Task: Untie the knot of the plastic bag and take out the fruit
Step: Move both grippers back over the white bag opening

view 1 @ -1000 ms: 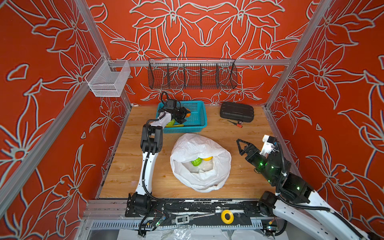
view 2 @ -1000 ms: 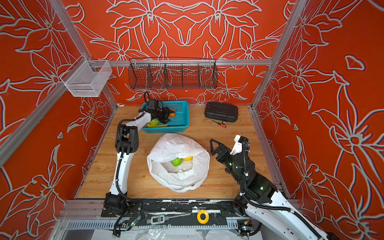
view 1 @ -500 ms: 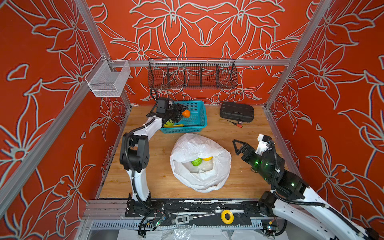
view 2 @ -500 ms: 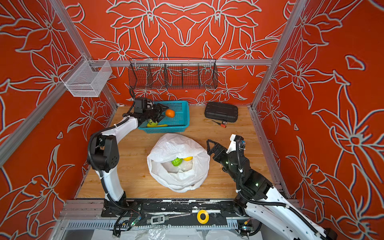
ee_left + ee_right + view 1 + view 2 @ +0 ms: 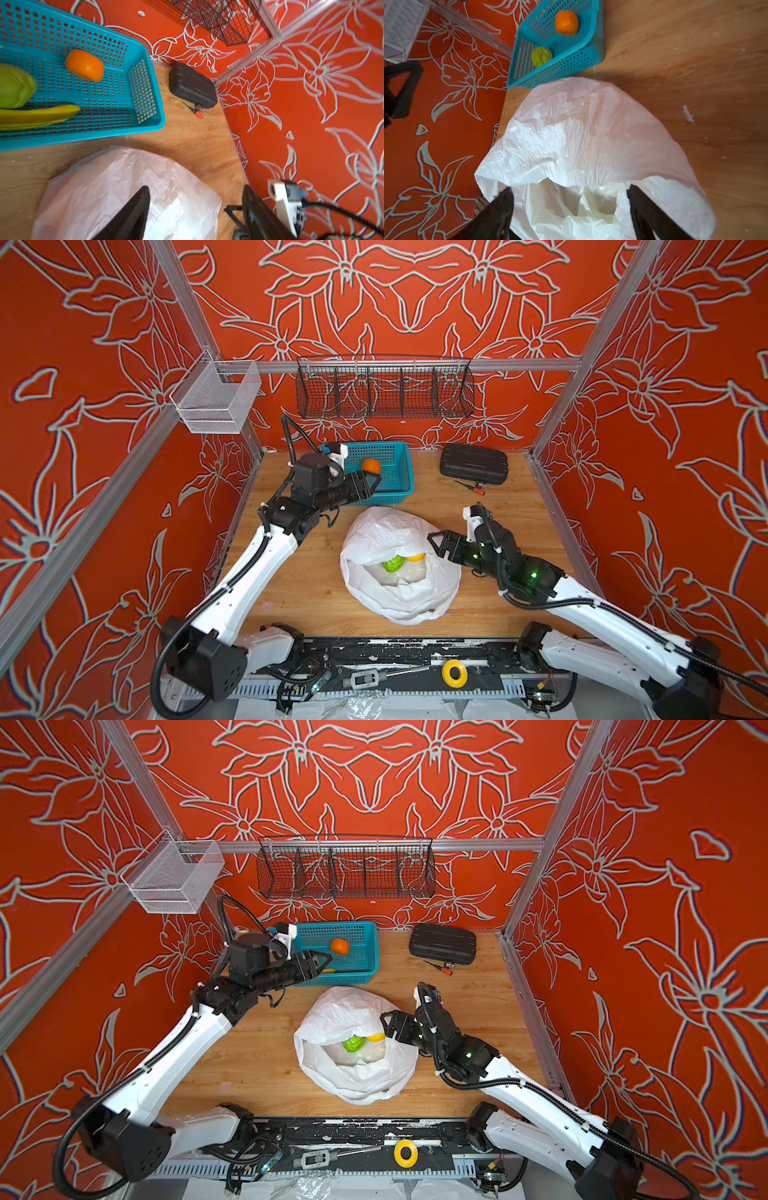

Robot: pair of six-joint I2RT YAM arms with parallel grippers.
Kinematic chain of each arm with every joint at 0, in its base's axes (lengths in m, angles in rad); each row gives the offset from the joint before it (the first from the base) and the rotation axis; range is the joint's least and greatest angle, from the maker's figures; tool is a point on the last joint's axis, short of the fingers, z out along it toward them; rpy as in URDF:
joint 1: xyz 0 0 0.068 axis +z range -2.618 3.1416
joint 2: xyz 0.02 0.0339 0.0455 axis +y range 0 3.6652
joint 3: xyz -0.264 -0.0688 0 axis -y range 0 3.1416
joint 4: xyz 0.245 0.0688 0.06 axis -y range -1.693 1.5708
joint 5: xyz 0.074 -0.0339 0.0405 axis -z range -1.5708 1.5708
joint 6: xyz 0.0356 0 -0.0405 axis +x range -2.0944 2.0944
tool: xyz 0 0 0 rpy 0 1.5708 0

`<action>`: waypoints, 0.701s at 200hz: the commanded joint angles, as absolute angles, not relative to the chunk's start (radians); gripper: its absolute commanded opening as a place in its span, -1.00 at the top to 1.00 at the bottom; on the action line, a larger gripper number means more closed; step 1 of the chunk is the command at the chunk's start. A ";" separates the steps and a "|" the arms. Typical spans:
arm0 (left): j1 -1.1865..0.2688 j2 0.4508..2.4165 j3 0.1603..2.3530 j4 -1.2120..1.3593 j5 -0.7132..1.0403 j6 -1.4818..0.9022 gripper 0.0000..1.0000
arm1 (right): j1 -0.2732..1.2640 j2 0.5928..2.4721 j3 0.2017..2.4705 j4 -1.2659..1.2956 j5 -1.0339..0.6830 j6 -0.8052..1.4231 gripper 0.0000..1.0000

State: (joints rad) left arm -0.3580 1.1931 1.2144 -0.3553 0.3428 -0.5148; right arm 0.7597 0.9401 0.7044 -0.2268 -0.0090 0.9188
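The right gripper (image 5: 435, 545) holds its jaws wide and empty just right of the frame's middle. It sits at the right lip of the bag (image 5: 382, 531), whose mouth gapes open in both top views; no knot shows. Inside lie a bumpy green fruit (image 5: 392, 564) and a yellow fruit (image 5: 415, 557). The left gripper (image 5: 374, 481), jaws apart and holding nothing, hangs over the basket (image 5: 390, 498) above the middle, where an orange (image 5: 371, 465) sits. The bag looks thin, soft and slippery, and would likely collapse or lift if tugged. The fruit look light, firm and round, best pinched across the widest part, one at a time.
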 commanded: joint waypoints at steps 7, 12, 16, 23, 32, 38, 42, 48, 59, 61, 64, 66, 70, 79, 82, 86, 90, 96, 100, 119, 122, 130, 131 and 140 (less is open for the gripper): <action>-0.464 1.116 1.138 -0.542 0.212 -0.172 -0.40 | 0.766 0.972 0.718 -0.174 -0.132 0.918 -0.68; -0.487 1.102 1.120 -0.546 0.196 -0.124 -0.40 | 0.768 0.973 0.712 -0.167 -0.138 0.921 -0.66; -0.502 1.089 1.102 -0.546 0.186 -0.086 -0.40 | 0.768 0.974 0.708 -0.161 -0.143 0.923 -0.64; -0.525 1.071 1.069 -0.542 0.182 -0.019 -0.40 | 0.772 0.974 0.698 -0.150 -0.149 0.930 -0.62; -0.545 1.048 1.024 -0.537 0.181 0.070 -0.41 | 0.778 0.977 0.681 -0.135 -0.159 0.944 -0.59; -0.558 1.036 0.995 -0.532 0.156 0.115 -0.41 | 0.781 0.977 0.671 -0.128 -0.162 0.951 -0.58; -0.569 1.028 0.977 -0.526 0.136 0.141 -0.41 | 0.784 0.979 0.666 -0.125 -0.164 0.952 -0.58; -0.580 1.017 0.953 -0.521 0.116 0.184 -0.41 | 0.789 0.980 0.659 -0.122 -0.164 0.956 -0.57; -0.604 1.008 0.918 -0.517 0.093 0.259 -0.41 | 0.799 0.982 0.648 -0.128 -0.159 0.960 -0.57; -0.610 1.008 0.914 -0.518 0.089 0.272 -0.41 | 0.800 0.983 0.648 -0.128 -0.159 0.961 -0.57; -0.620 1.008 0.910 -0.521 0.082 0.291 -0.41 | 0.803 0.982 0.647 -0.130 -0.156 0.963 -0.57; -0.626 1.009 0.906 -0.522 0.078 0.301 -0.41 | 0.804 0.982 0.644 -0.130 -0.155 0.964 -0.57; -0.640 1.013 0.901 -0.524 0.067 0.320 -0.41 | 0.807 0.982 0.641 -0.132 -0.154 0.969 -0.57; -0.676 1.030 0.895 -0.527 0.035 0.359 -0.42 | 0.814 0.982 0.634 -0.129 -0.153 0.972 -0.57; -0.687 1.038 0.892 -0.525 0.022 0.369 -0.41 | 0.816 0.982 0.632 -0.128 -0.152 0.974 -0.57; -0.704 1.051 0.890 -0.521 0.004 0.382 -0.42 | 0.819 0.982 0.629 -0.127 -0.152 0.976 -0.57; -0.718 1.065 0.886 -0.512 -0.013 0.392 -0.42 | 0.823 0.983 0.626 -0.125 -0.152 0.979 -0.57; -0.740 1.091 0.878 -0.489 -0.048 0.406 -0.42 | 0.830 0.984 0.618 -0.121 -0.150 0.986 -0.57; -0.755 1.107 0.872 -0.475 -0.070 0.413 -0.42 | 0.834 0.987 0.614 -0.115 -0.150 0.991 -0.57; -0.820 1.183 0.845 -0.407 -0.176 0.466 -0.42 | 0.853 1.005 0.601 -0.075 -0.167 1.015 -0.57; -0.829 1.195 0.843 -0.395 -0.194 0.472 -0.42 | 0.859 1.010 0.601 -0.068 -0.167 1.018 -0.58; -0.842 1.224 0.839 -0.365 -0.242 0.483 -0.43 | 0.871 1.017 0.603 -0.060 -0.165 1.023 -0.58; -0.843 1.227 0.838 -0.362 -0.249 0.484 -0.42 | 0.874 1.019 0.602 -0.058 -0.162 1.024 -0.57; -0.847 1.255 0.842 -0.334 -0.296 0.483 -0.42 | 0.889 1.027 0.604 -0.051 -0.152 1.030 -0.58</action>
State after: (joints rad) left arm -0.8188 1.1912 0.8536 -0.4324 -0.1078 0.3862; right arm 0.8532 1.0054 0.6128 -0.1093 -0.1493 0.9874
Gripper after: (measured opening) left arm 0.711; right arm 0.787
